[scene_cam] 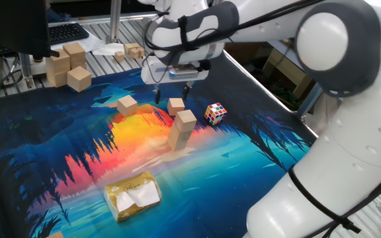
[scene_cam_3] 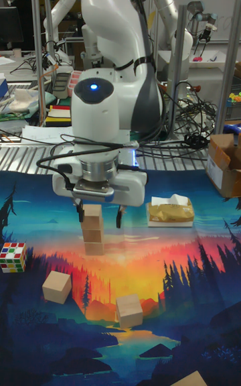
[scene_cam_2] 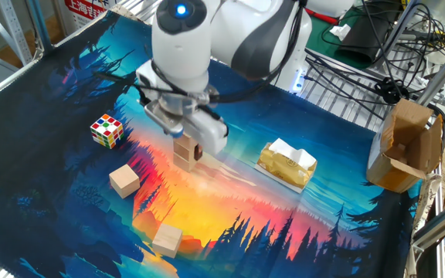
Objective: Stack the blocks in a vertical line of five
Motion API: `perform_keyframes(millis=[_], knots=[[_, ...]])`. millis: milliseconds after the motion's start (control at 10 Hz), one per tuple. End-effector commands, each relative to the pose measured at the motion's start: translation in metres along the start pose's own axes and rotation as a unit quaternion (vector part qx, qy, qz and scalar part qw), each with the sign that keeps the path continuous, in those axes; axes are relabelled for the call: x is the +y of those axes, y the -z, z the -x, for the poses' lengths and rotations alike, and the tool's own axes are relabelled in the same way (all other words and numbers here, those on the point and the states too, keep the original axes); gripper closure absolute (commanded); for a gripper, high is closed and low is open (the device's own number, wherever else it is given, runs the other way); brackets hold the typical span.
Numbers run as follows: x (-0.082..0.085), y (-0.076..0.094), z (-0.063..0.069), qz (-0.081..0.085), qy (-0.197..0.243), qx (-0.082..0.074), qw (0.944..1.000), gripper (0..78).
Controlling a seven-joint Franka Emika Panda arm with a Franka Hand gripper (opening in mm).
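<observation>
Hovering over the mat (scene_cam: 256, 172) with our gripper (scene_cam_3: 99, 215) spread and empty.
We see three blocks stacked (scene_cam_3: 93, 230) behind our fingers; two loose blocks (scene_cam_3: 57, 287) (scene_cam_3: 129, 310) lie apart, near the puzzle cube (scene_cam_3: 13, 256).

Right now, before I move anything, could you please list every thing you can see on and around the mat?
Stacked wooden cubes: three, light tan, one column in the middle of the mat.
Loose wooden cubes: two, light tan, on the mat, apart from the stack.
Puzzle cube: one, multicoloured, on the mat beside the stack.
Tissue pack: one, gold and white, on the mat, across the stack from the puzzle cube.
Larger wooden blocks: several, pale, off the mat.
Mat: one, blue and orange forest print.
Cardboard box: one, brown, beyond the mat.
Franka arm: one, white and grey; jaws open, empty, raised near the stack.
</observation>
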State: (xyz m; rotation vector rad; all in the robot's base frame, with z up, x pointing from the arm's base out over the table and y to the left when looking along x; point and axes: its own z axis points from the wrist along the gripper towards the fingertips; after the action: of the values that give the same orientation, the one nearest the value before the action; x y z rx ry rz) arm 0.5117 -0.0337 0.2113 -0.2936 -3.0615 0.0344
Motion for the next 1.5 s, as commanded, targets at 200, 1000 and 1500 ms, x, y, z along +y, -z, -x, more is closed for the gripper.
perform_keyframes(millis=[200,1000,1500], knots=[[0.0036,-0.0051,0.0131,0.001,-0.021,0.0,0.9998,0.1],[0.0077,-0.0102,0.0139,-0.006,-0.061,-0.008,0.9981,0.1],[0.0077,-0.0102,0.0139,0.002,-0.073,-0.001,0.9973,0.1]])
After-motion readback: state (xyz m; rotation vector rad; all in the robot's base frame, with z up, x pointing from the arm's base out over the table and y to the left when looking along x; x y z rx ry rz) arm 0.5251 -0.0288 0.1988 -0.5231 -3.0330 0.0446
